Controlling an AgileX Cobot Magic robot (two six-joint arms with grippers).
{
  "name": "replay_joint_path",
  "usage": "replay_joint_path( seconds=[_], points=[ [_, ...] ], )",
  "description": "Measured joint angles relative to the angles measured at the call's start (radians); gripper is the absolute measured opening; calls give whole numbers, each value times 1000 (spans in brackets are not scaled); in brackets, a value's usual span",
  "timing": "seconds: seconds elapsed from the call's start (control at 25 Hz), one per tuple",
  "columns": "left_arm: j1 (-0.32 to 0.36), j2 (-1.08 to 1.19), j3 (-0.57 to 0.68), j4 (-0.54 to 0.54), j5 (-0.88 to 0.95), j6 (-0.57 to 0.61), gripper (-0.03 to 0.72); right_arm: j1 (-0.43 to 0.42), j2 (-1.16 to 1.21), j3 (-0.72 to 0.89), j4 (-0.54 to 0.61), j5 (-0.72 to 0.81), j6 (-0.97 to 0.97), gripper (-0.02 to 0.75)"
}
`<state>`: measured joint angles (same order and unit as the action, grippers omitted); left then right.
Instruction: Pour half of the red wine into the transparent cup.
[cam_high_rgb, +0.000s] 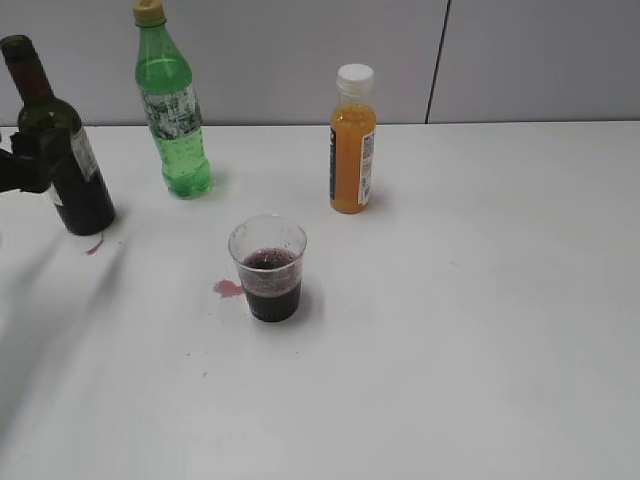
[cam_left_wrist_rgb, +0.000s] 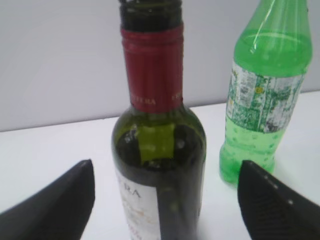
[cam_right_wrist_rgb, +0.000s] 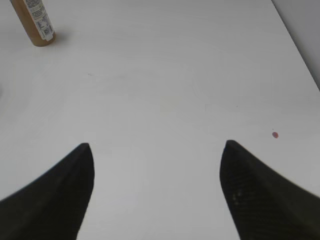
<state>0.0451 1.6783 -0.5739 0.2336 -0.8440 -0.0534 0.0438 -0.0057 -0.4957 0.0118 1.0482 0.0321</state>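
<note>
The red wine bottle (cam_high_rgb: 62, 150) stands upright at the table's far left, dark green glass with a maroon neck foil (cam_left_wrist_rgb: 152, 70) and a white label. My left gripper (cam_high_rgb: 36, 160) is open and straddles the bottle's body (cam_left_wrist_rgb: 159, 155), with a clear gap on each side of the glass between its fingers (cam_left_wrist_rgb: 65, 200). The transparent cup (cam_high_rgb: 268, 268) stands mid-table, roughly half full of dark red wine. My right gripper (cam_right_wrist_rgb: 157, 145) is open over bare table, with nothing between its fingers, and is out of the exterior view.
A green soda bottle (cam_high_rgb: 172, 110) stands just right of the wine bottle. An orange juice bottle (cam_high_rgb: 352, 140) is behind the cup on the right. Small wine spills lie beside the cup (cam_high_rgb: 228, 288) and by the wine bottle's base (cam_high_rgb: 95, 245).
</note>
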Motion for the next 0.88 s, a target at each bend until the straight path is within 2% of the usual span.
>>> replay_joint_path(
  seconds=[0.28, 0.6, 0.76, 0.88],
  points=[
    [0, -349, -9, -14, 595, -8, 669, 0, 0, 0, 0, 0, 1, 590],
    [0, -649, -129, -202, 1410, -10, 659, 0, 0, 0, 0, 0, 1, 590],
    [0, -744, -142, -243, 1681, 24, 650, 0, 0, 0, 0, 0, 1, 590],
    [0, -823, -142, -251, 1788, 33, 645, 0, 0, 0, 0, 0, 0, 589]
  ],
)
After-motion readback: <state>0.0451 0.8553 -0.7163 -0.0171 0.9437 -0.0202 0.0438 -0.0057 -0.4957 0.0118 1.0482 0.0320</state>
